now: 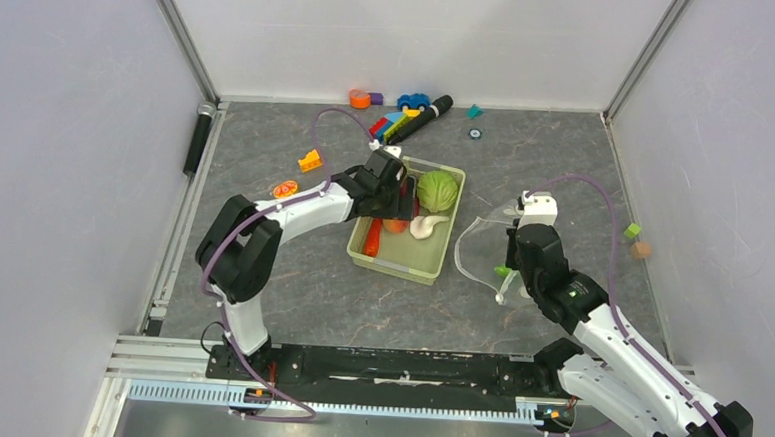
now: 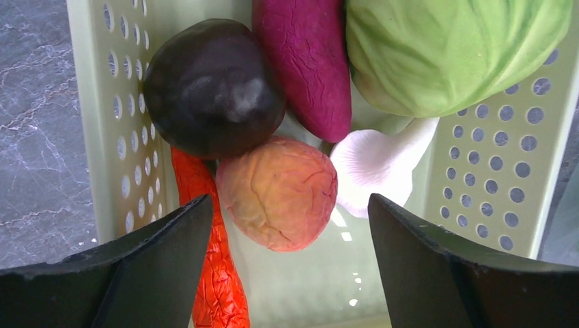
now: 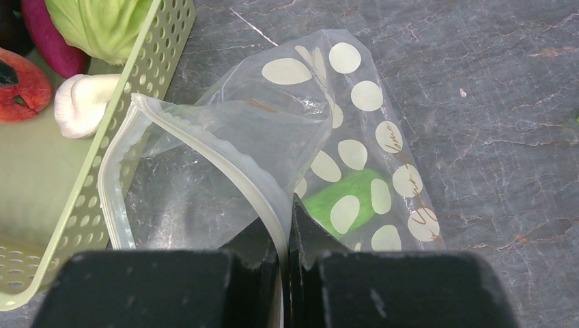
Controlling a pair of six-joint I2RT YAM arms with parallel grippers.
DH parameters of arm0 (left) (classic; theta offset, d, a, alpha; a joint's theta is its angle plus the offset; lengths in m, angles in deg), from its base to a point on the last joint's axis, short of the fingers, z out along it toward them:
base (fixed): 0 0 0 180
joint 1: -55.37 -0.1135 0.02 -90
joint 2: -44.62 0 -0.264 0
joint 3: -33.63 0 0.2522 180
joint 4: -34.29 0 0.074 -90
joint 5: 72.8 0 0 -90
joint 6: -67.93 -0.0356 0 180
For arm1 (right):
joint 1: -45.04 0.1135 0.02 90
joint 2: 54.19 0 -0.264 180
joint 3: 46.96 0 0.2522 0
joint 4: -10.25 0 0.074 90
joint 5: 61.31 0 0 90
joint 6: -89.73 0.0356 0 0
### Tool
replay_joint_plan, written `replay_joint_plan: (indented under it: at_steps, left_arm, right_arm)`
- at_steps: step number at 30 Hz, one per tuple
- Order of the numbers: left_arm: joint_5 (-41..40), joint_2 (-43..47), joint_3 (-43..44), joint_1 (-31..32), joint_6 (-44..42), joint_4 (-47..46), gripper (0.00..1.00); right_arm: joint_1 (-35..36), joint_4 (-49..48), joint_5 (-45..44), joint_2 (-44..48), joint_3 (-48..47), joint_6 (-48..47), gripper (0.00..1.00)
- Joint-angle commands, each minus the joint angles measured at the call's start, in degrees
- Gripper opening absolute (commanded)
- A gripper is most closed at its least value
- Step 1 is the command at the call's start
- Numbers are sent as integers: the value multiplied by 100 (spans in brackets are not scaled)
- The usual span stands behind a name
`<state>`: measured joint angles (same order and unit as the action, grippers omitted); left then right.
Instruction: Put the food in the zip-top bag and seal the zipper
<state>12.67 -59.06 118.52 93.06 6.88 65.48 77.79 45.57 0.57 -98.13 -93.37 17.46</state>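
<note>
The pale green basket [image 1: 431,266] holds the food: a cabbage [image 2: 450,48], a purple eggplant [image 2: 307,61], a dark maroon ball [image 2: 212,89], an orange peach [image 2: 276,191], a carrot [image 2: 212,273] and a white piece [image 2: 379,167]. My left gripper [image 2: 288,205] hangs open low over the basket, its fingers either side of the peach without touching it. To the basket's right the zip-top bag [image 3: 225,157] gapes open, with a green cucumber [image 3: 341,195] inside. My right gripper [image 3: 285,225] is shut on the bag's zipper [image 3: 225,164] edge, holding it up.
Colourful block toys [image 1: 409,115] and a black cylinder [image 1: 427,118] lie at the back wall. A yellow wedge [image 1: 310,160] and an orange slice [image 1: 285,188] sit left of the basket. Two small blocks [image 1: 633,231] rest near the right wall.
</note>
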Motion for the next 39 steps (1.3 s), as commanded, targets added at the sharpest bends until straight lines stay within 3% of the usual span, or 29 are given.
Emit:
replay_joint_plan:
  at_steps: [1,9,14,18,27,30,33,39]
  left_arm:
    - [-201,-140,209,1,-230,-64,87]
    - [-207,-389,265,1,-277,24,70]
    - [-150,-266,232,6,-293,15,38]
    - [50,92,121,17,-263,-4,26]
    - [427,1514,-591,404,-225,-647,20]
    - [847,1883,-828,669,-272,-1077,11]
    - [1264,2148,-996,1070,-472,-1561,6]
    - [1536,2191,-1076,1764,-722,-2350,6]
  right_arm:
    - [21,-82,-139,-8,-181,3,8]
    - [19,-89,-159,-22,-181,9,8]
    - [25,-84,-149,0,-171,10,8]
    - [17,-86,-132,18,-155,9,8]
    - [25,-102,-88,36,-163,-1,8]
    - [21,-125,-15,63,-146,7,8]
    - [20,-161,21,125,-141,9,8]
    - [20,-263,292,296,-102,-7,8]
